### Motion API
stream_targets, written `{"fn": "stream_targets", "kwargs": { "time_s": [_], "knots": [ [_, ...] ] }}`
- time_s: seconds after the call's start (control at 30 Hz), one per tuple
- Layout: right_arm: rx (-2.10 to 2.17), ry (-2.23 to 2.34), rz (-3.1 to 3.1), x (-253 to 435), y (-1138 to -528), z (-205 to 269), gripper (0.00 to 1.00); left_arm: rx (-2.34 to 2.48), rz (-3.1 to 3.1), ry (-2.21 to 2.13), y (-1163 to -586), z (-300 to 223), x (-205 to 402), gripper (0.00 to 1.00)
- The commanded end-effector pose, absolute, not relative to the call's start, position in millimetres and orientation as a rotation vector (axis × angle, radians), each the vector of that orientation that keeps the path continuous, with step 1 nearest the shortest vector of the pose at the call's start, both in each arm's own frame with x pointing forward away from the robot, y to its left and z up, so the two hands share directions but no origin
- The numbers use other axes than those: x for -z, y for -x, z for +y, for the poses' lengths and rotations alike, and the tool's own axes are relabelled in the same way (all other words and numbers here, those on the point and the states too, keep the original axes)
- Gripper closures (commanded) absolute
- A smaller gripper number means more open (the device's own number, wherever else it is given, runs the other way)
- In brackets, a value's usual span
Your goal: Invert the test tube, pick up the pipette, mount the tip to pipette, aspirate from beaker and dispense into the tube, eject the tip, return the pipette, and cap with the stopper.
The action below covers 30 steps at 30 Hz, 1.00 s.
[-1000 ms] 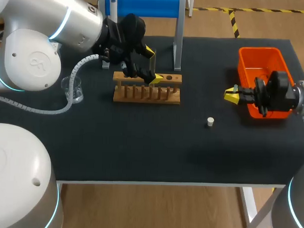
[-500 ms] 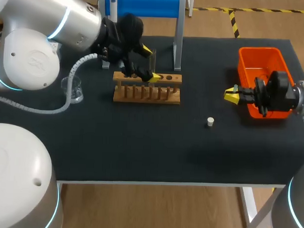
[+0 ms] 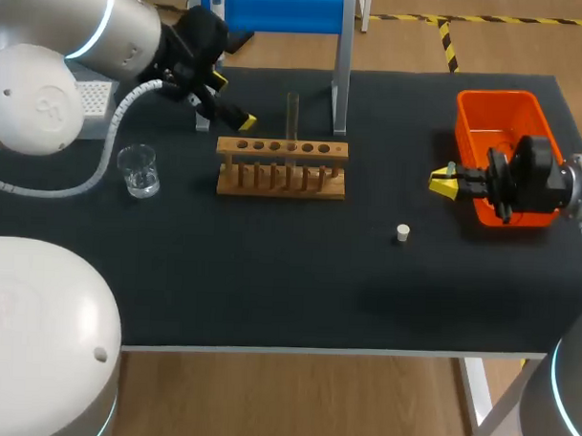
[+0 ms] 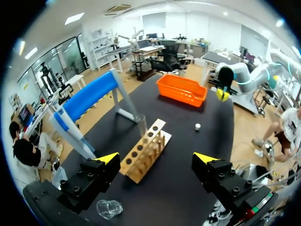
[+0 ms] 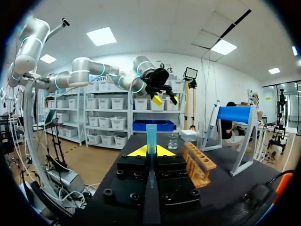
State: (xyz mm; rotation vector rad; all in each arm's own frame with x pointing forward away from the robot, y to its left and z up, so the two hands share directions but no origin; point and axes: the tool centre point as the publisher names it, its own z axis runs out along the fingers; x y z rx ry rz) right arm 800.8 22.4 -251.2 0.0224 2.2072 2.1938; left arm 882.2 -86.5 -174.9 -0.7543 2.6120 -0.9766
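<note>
The left gripper [image 4: 156, 157] hung with its yellow-tipped fingers spread wide and nothing between them, over the back of the surface [image 3: 270, 275], beside the left end of the wooden rack [image 3: 281, 166]. Held open and clear of the rack like that, it read to me as free for the next pick, not as guarding anything.

Ahead of it, the test tube [image 3: 292, 116] stood upright in one of the rack's holes, right of the middle of the row, touching nothing but the rack. I judged the inverting step done: a tube parked in the rack needs no hand and can take liquid from above.

The beaker [image 3: 140, 170] sat on the surface to the rack's left, apart from it and within this arm's easy reach. The blue-topped stand [image 3: 270, 11] rose just behind the rack.

The right gripper [image 5: 150, 151] was clamped on a blue tip [image 5: 151, 134], both fingers pressing it from the sides so it stood on end. It hovered beside the orange bin [image 3: 500, 115] at the surface's right. Presenting the tip upright seemed meant to make mounting straightforward, and the bin sat close for ejecting.

The stopper [image 3: 402, 232] lay alone on the surface between rack and bin, untouched, waiting for the capping step.
</note>
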Motion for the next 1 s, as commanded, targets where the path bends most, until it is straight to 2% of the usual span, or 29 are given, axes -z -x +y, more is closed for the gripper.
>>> {"fn": "stream_targets", "kwargs": {
  "time_s": [0.03, 0.57, 1.0],
  "knots": [
    [-2.193, -0.022, 2.207, 251.3, -800.5, 22.2, 1.0, 0.947, 2.557, 0.836, -899.0, -82.9, 182.6, 0.0],
    [-2.193, -0.022, 2.207, 251.3, -800.5, 22.2, 1.0, 0.782, 2.193, 1.27, -949.4, -65.6, 197.2, 0.0],
    [-2.193, -0.022, 2.207, 251.3, -800.5, 22.2, 1.0, 0.75, 1.985, 1.356, -975.8, -65.4, 199.0, 0.0]
  ]
}}
